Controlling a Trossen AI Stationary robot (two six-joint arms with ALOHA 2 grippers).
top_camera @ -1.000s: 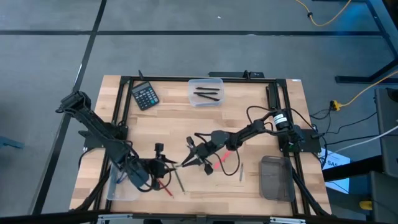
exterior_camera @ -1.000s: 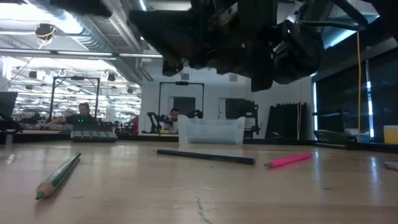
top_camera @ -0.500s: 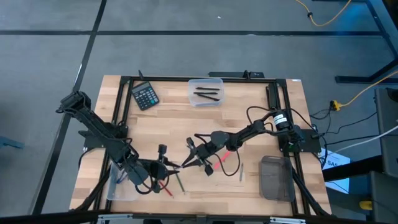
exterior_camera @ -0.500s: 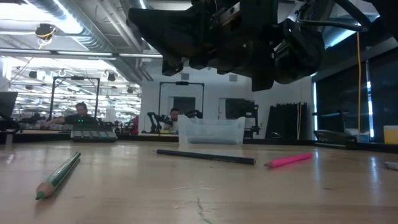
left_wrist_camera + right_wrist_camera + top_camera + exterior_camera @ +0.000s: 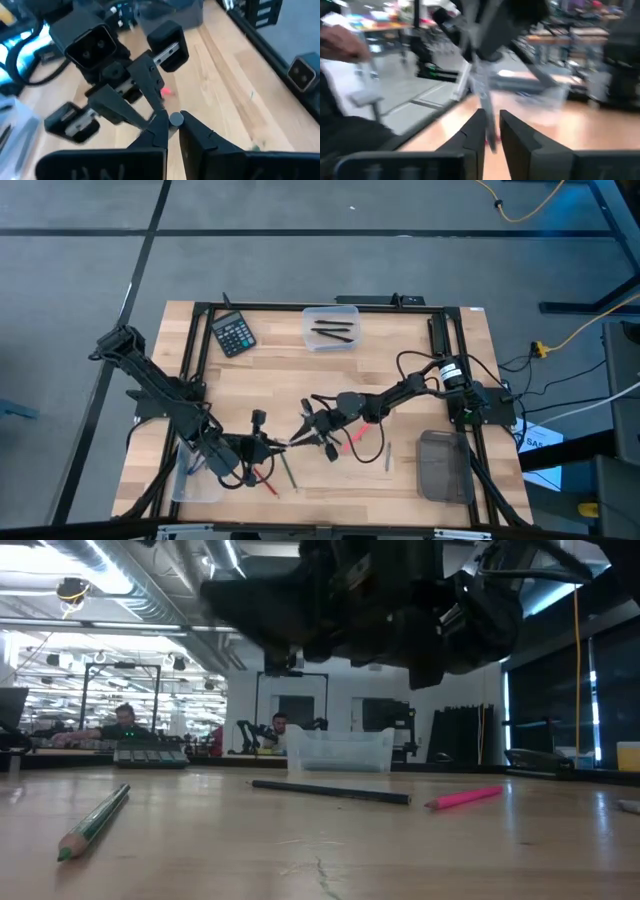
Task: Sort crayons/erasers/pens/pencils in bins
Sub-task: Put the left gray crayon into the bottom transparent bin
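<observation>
Two grippers meet mid-table, the left gripper (image 5: 262,442) and right gripper (image 5: 305,434) both pinched nearly closed on one grey pencil (image 5: 176,119), its long axis running between them, above the green pencil (image 5: 95,822)

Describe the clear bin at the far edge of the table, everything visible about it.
The clear rounded-rectangle plastic bin sits upright at the far middle edge of the wooden table, to the right of the black calculator in the high view. Its walls look thin and whitish-translucent, with rounded corners. Three dark thin sticks lie inside, roughly along its length. Neither arm touches it; both work nearer the front. The low view shows it low and open-topped.
</observation>
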